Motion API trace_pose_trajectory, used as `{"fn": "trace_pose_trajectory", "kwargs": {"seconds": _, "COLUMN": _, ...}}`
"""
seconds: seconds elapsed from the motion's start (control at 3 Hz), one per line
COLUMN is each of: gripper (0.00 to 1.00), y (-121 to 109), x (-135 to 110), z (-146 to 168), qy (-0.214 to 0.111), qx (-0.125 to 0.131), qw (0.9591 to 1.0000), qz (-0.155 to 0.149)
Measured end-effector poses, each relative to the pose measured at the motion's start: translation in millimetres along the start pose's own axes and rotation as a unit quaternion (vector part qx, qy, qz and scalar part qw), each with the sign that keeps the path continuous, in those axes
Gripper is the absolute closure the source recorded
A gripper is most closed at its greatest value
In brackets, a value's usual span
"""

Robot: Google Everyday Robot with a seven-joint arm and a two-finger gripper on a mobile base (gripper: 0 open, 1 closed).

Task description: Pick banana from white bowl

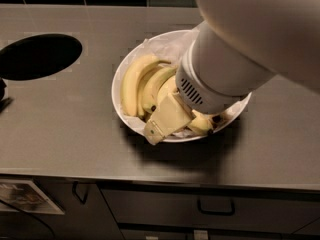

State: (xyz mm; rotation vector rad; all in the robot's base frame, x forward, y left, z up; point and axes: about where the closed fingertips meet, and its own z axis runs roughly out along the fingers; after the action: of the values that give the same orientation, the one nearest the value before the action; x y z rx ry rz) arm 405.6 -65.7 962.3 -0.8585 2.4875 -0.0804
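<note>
Far left of the wide, round white bowl (116, 91) we see a small dark object (2, 95) cut off by the frame edge. Next to it, still well left of the bowl, is a black round hole (39, 55) cut into the grey brushed-steel counter (65, 134). Below and left of the bowl a printed sheet (27, 196) lies against the dark cabinet fronts (160, 209).

The bowl stands on the counter, lined with crumpled white paper (165, 41). In its left half we count at least 3 yellow bananas (131, 81), curved and lying side by side. The cream-coloured gripper (162, 124) reaches down just right of them, over the bowl's front rim, with its tip at the rim. It is not grasping a banana, but we cannot tell whether it is released or clenched. Another yellow banana piece with dark spots (202, 124) shows at the bowl's front right, under the arm. The thick white robot arm (225, 69) covers the bowl's right half and runs up to the top right.
</note>
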Motion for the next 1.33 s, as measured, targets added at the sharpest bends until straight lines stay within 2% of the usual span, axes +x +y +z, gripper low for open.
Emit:
{"fn": "trace_pose_trajectory", "kwargs": {"seconds": 0.33, "gripper": 0.00, "y": 0.0, "x": 0.0, "z": 0.0, "qy": 0.000, "qx": 0.000, "qw": 1.0000, "qz": 0.000}}
{"fn": "trace_pose_trajectory", "kwargs": {"seconds": 0.67, "gripper": 0.19, "y": 0.0, "x": 0.0, "z": 0.0, "qy": 0.000, "qx": 0.000, "qw": 1.0000, "qz": 0.000}}
{"fn": "trace_pose_trajectory", "kwargs": {"seconds": 1.0, "gripper": 0.48, "y": 1.5, "x": -14.0, "z": 4.5, "qy": -0.020, "qx": -0.005, "qw": 0.9998, "qz": 0.009}}
{"fn": "trace_pose_trajectory", "kwargs": {"seconds": 1.33, "gripper": 0.43, "y": 2.7, "x": -15.8, "z": 0.5, "qy": -0.024, "qx": -0.003, "qw": 0.9997, "qz": 0.007}}
